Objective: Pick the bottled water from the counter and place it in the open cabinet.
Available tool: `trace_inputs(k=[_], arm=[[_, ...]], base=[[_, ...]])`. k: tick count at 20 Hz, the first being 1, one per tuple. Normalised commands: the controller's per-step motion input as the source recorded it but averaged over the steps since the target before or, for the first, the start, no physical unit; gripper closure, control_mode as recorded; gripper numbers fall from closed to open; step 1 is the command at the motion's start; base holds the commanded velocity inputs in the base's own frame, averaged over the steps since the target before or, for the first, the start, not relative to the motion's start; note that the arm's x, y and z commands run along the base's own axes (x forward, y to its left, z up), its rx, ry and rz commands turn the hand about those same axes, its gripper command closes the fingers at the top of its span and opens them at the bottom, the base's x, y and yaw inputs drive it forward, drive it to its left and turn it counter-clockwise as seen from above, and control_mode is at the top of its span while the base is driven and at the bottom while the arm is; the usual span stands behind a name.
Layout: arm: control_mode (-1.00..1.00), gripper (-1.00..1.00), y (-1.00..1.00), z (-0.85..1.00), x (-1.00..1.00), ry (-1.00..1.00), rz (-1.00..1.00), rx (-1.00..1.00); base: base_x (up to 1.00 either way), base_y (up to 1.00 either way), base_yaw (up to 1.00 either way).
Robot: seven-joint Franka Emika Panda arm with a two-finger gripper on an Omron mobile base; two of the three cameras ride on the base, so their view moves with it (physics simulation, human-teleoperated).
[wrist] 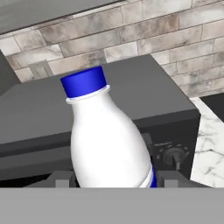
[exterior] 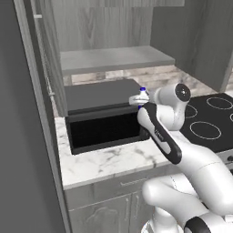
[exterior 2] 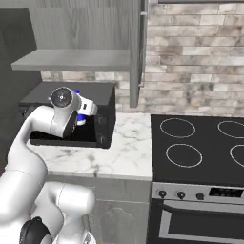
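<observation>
the bottled water [wrist: 107,135] is clamped in the gripper [exterior: 139,100] above the microwave [exterior: 102,116], below the open cabinet [exterior: 116,58] shelf edge.

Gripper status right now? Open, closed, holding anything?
Gripper: closed on the water bottle, held in the air in front of the microwave.

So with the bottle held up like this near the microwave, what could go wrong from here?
1. The bottled water leans in the jaws; it could slip during the lift.
2. The cabinet shelf sits above the microwave, so the bottle may strike the shelf edge on the way up.
3. The open cabinet door hangs close, and the arm could brush it.
</observation>
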Motion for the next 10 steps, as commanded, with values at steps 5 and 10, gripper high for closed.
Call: trace_inputs(k=[5, 10], arm=[[1.0, 1.0, 0.0, 0.0, 0.0, 0.0, 0.0, 0.0], [1.0, 1.0, 0.0, 0.0, 0.0, 0.0, 0.0, 0.0]], base=[[0.19, 0.28, -0.09], [0.65, 0.18, -0.1]])
